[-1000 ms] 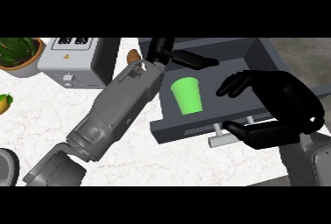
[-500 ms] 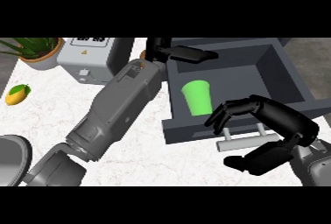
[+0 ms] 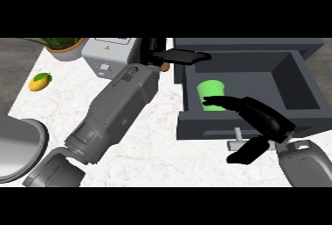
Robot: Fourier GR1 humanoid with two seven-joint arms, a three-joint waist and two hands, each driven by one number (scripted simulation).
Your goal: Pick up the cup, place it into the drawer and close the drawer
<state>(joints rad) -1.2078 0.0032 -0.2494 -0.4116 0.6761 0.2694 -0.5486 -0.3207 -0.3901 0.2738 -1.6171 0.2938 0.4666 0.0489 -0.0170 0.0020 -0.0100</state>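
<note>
Cup in open drawer; R hand at front; no legible text.

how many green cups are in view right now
1. The single green plastic cup lies inside the open dark grey drawer, at its left side, partly covered by the fingers of the right hand. The hand could be hiding more of the drawer's floor.

Drawer open; cup apparently leaves its right half free
</note>
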